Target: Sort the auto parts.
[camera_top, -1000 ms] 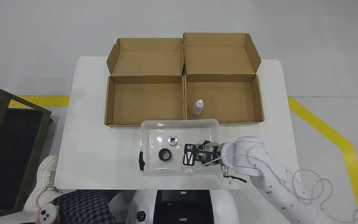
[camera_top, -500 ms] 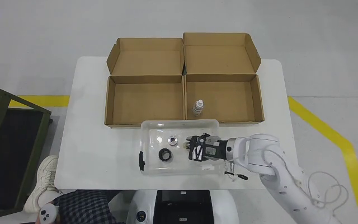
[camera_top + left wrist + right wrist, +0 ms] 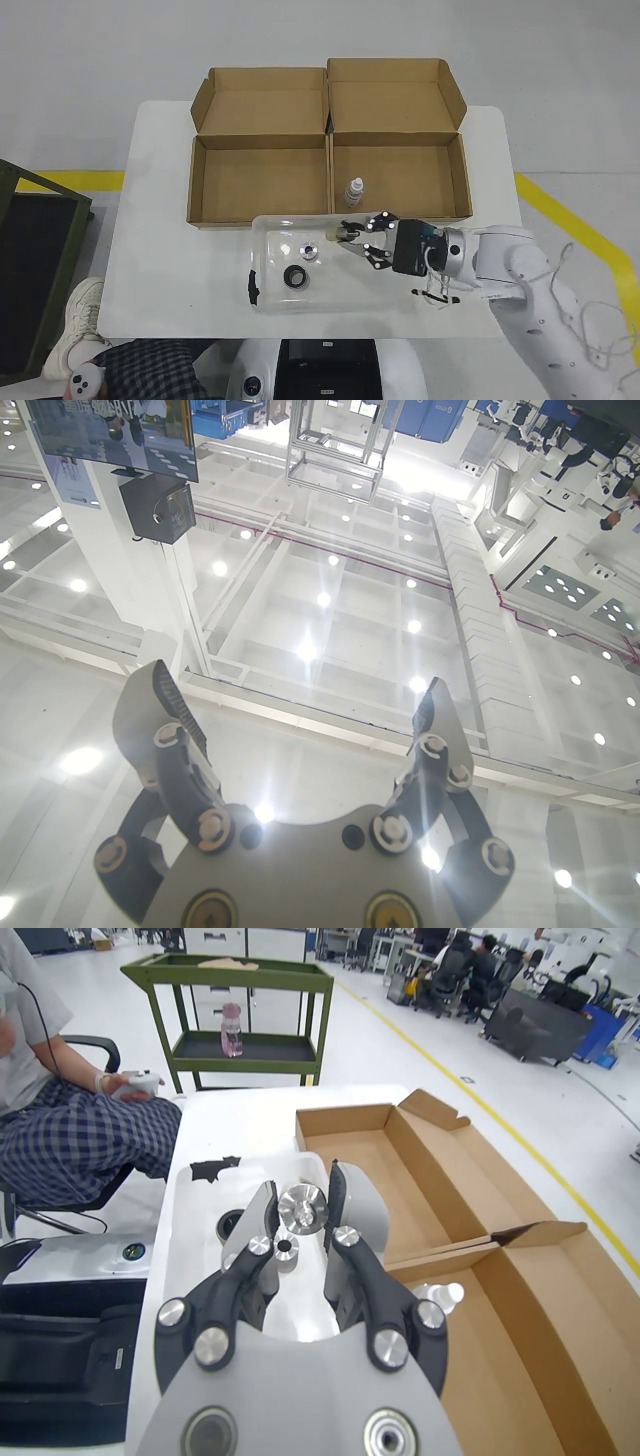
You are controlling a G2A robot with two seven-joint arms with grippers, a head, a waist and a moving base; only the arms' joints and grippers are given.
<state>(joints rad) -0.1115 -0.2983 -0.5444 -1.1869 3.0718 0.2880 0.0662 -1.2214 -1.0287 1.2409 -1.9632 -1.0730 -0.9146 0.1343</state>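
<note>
Lying in tray (image 3: 290, 219): ring (image 3: 295, 277), cylinder (image 3: 309, 250); pincer (image 3: 303, 1183) grips disc (image 3: 302, 1214).

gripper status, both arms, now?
Left gripper: open, holding nothing.
Right gripper: closed on a round silver part.

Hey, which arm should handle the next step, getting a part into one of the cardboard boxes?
Right. The right gripper is shut on a silver metal part above the clear bin, close to the cardboard boxes. The left gripper is open and empty, pointing at the ceiling.
</note>
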